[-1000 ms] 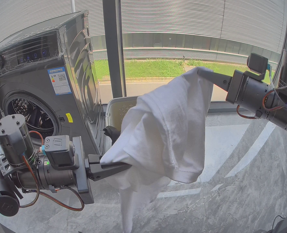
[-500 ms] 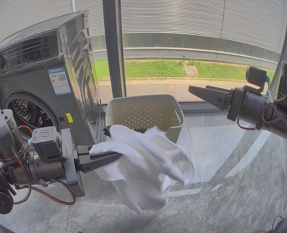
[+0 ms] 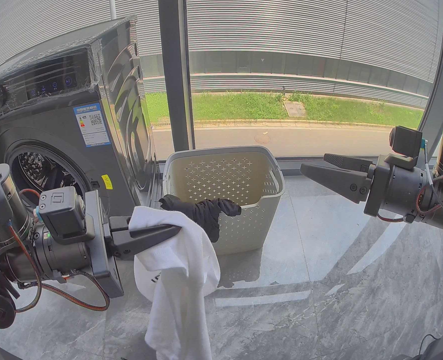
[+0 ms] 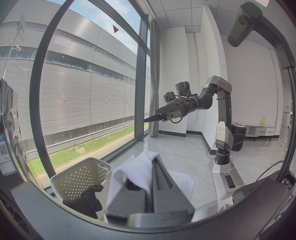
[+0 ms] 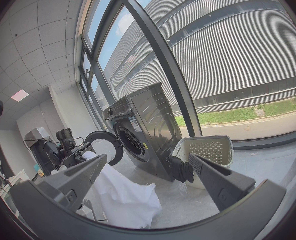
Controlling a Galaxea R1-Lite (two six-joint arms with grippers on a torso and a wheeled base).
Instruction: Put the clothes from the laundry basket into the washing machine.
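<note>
1 blue lbl (image 3: pixel 92 124), washer (image 3: pixel 121 91) front

Room, daylit, glazed front
Grey marble floor (image 3: pixel 371 286); dark-framed windows (image 3: pixel 301 101); white walls (image 4: pixel 251 94); tiled ceiling (image 4: pixel 184 4); ribbed building (image 5: pixel 248 50) outside.

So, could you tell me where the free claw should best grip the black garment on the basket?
Pinch the bunched ridge of the black garment where it lies over the front rim of the basket, coming down from above with the open right claw. That fold sits raised on the rim, whereas the hanging end is limp, so it is probably the surest bite.
</note>
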